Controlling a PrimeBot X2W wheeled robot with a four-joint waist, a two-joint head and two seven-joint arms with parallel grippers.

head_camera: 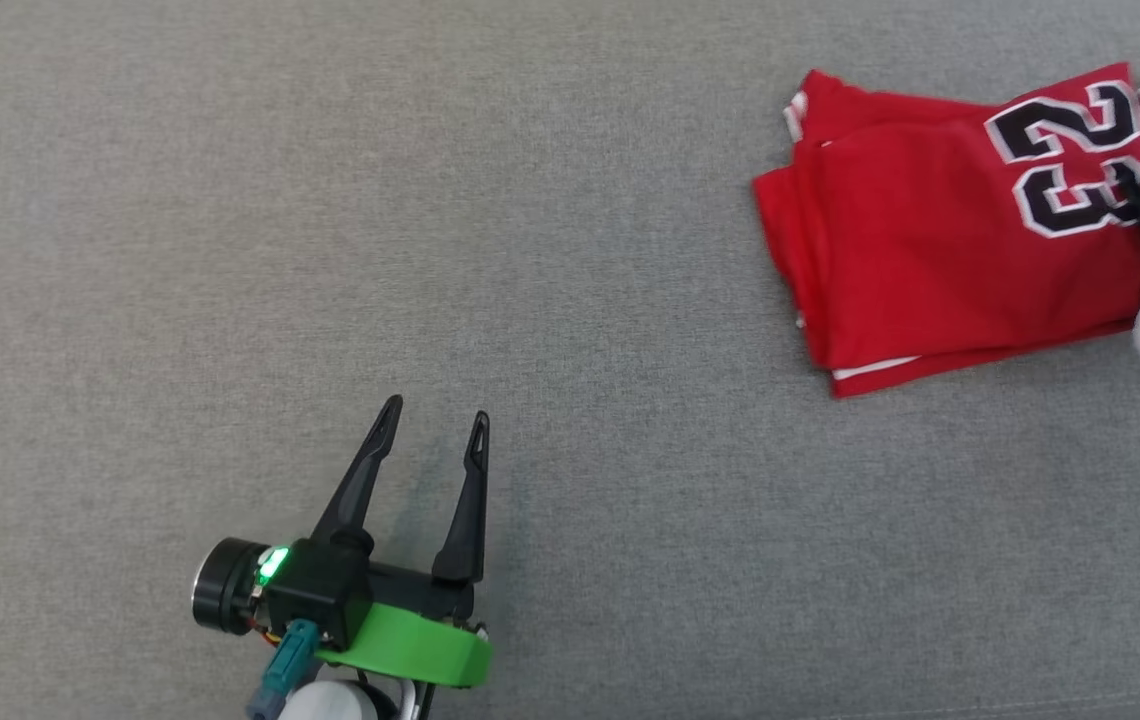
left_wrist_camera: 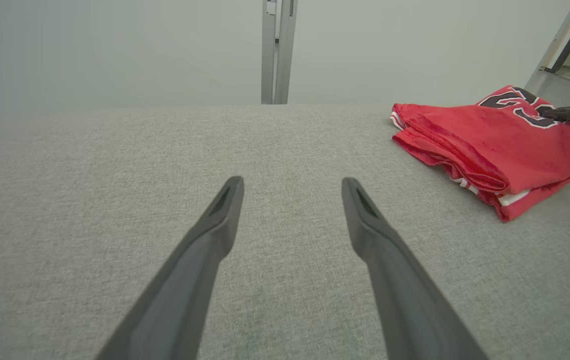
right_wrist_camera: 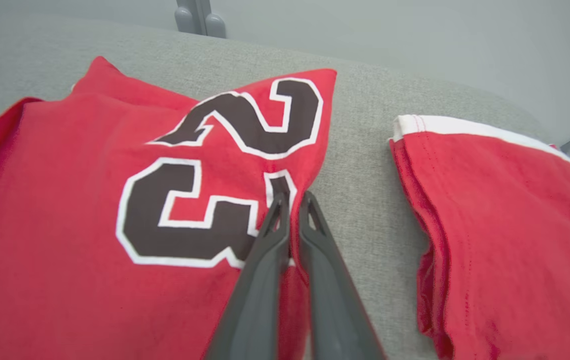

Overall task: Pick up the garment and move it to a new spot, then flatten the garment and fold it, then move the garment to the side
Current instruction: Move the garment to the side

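Folded red jersey (head_camera: 930, 230) far right on grey desk (head_camera: 530, 200), R claw (right_wrist_camera: 292, 197) pinched on its edge, L claw (head_camera: 435, 415) open near left

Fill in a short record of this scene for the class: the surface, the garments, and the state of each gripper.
Surface: grey woven fabric surface
Main garment: folded red fabric jersey with black, white-outlined numerals, lying at the right of the head view
Second garment: red cloth piece with white trim, beside the jersey, a grey gap between them
Left gripper: open, holding nothing, over bare surface, well apart from the jersey
Right gripper: shut, pinching the jersey's edge by the numerals
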